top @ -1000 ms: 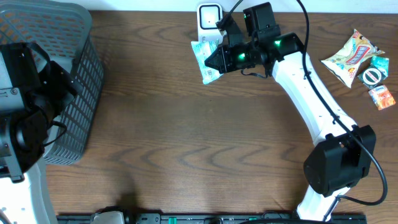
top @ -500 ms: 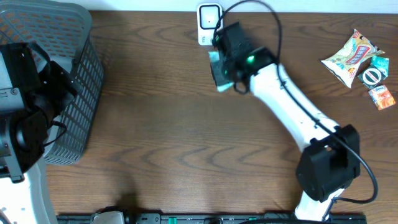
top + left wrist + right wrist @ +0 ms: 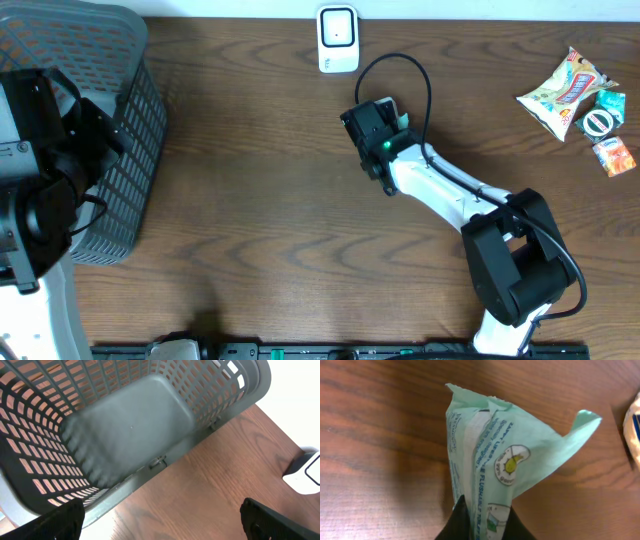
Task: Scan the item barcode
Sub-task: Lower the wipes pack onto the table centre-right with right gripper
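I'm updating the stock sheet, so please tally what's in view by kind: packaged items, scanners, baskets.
Packaged items: 4 (mint-green packet, snack bag, small teal packet, small orange packet)
Scanner: 1
Basket: 1
Total: 6

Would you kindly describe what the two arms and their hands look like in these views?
The right arm has a smooth white link between bulky black joint housings. A green light glows near its wrist, and a thin black cable loops above it. The left arm likewise has black housings over a white base. The left hand and right hand both have black fingertips.
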You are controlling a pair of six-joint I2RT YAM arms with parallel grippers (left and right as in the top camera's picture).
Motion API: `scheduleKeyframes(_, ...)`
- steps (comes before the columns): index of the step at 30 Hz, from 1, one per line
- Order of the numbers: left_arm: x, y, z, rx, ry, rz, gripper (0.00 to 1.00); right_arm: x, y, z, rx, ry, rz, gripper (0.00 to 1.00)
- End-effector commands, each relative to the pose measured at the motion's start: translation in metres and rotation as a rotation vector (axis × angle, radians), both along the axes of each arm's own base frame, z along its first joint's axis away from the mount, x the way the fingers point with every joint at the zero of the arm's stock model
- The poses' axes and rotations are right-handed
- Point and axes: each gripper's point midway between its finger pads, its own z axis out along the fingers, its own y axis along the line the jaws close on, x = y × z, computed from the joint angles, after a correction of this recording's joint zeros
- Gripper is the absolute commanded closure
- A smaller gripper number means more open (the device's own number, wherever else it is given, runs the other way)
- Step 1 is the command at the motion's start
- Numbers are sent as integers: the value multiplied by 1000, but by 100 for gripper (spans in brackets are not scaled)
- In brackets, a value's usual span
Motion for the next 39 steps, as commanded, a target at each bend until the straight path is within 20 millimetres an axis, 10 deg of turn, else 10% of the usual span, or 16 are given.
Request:
scheduleKeyframes(1, -1, 2, 2, -2, -7, 13, 2, -7, -13, -3, -51, -17, -8, 81)
scheduleKeyframes(6, -1, 2, 2, -2, -7, 13, 2, -16, -11, -9, -66, 12, 9, 61)
scheduleKeyframes(16, -1, 2, 2, -2, -7, 13, 2, -33, 30, -4, -118, 24, 148, 85)
scheduleKeyframes(25, -1, 2, 2, -2, -7, 13, 2, -13, 65, 48, -80, -47, 178, 98)
scheduleKeyframes(31, -1, 2, 2, -2, -7, 13, 2, -6, 82, 62, 53, -13, 200, 49)
scheduleKeyframes(39, -1, 2, 2, -2, -7, 13, 2, -4, 44, 33, 461, 214, -10, 48)
